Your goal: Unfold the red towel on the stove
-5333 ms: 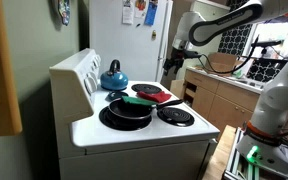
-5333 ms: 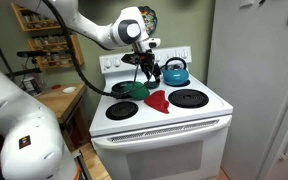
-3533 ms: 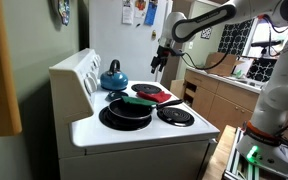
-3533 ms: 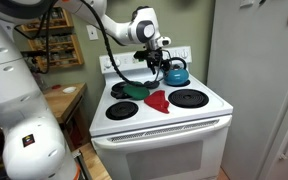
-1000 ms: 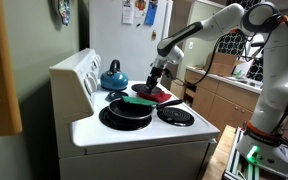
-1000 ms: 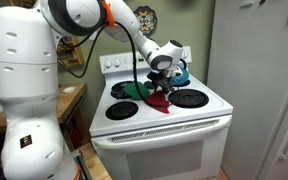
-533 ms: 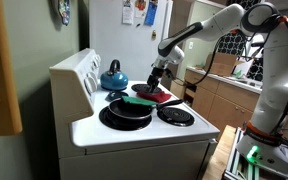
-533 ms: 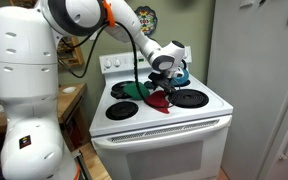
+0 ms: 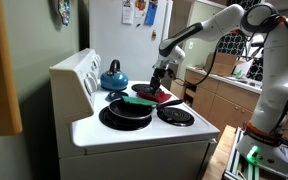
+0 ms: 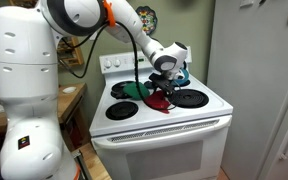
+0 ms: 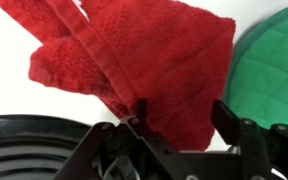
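The red towel (image 11: 144, 50) lies crumpled and folded on the white stove (image 10: 164, 128) between the burners, seen in both exterior views (image 9: 149, 95) (image 10: 158, 102). My gripper (image 11: 181, 112) is down on it, jaws part open, with the towel's lower corner between the two black fingers (image 11: 136, 112). One finger touches a fold; the other stands just beside the cloth edge. In both exterior views the gripper (image 9: 160, 86) (image 10: 163, 90) sits low over the towel at the stove's middle.
A blue kettle (image 9: 113, 75) (image 10: 176, 71) stands on a back burner. A black pan (image 9: 126, 113) holds a green quilted pad (image 11: 274, 60) (image 10: 134, 90) right beside the towel. A coil burner (image 11: 34, 150) is close to the fingers. The white refrigerator (image 10: 259, 80) flanks the stove.
The arm has moved down and sideways to the towel. The cloth under the gripper looks slightly more bunched than a second ago.
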Available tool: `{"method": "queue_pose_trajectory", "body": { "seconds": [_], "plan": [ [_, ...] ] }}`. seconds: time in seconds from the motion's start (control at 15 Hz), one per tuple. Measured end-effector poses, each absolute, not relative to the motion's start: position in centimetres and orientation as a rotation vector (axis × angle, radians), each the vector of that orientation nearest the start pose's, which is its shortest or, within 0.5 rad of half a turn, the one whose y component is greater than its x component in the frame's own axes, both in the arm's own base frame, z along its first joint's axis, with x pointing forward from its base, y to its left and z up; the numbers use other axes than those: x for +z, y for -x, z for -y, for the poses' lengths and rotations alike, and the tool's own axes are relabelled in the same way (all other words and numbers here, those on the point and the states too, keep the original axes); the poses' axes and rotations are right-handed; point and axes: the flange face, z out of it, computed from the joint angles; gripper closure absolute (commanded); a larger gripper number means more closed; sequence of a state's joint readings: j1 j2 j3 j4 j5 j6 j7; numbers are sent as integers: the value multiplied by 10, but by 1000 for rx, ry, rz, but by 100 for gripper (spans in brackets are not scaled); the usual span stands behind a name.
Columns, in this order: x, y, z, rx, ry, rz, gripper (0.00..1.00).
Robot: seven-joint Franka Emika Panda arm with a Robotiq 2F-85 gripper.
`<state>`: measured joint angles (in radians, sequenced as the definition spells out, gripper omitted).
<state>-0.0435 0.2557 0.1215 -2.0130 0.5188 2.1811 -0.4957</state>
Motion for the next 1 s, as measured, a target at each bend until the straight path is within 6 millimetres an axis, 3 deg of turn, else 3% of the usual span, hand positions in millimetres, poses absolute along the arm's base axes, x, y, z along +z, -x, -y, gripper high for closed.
{"method": "queue_pose_trajectory", "body": {
  "seconds": [0.07, 0.27, 0.47, 0.53, 0.67, 0.73, 0.8, 1.0],
  "plan": [
    [325, -585, -61, -5, 2671, 334, 0],
    [326, -586, -57, -10, 2674, 324, 0],
    [328, -588, -52, -18, 2677, 315, 10],
    [328, -588, -52, -17, 2677, 314, 20],
    [326, -587, -52, -2, 2673, 317, 22],
    [325, -586, -53, 10, 2671, 320, 31],
    [324, -585, -53, 19, 2669, 323, 25],
    [322, -584, -53, 37, 2668, 329, 27]
  ]
}}
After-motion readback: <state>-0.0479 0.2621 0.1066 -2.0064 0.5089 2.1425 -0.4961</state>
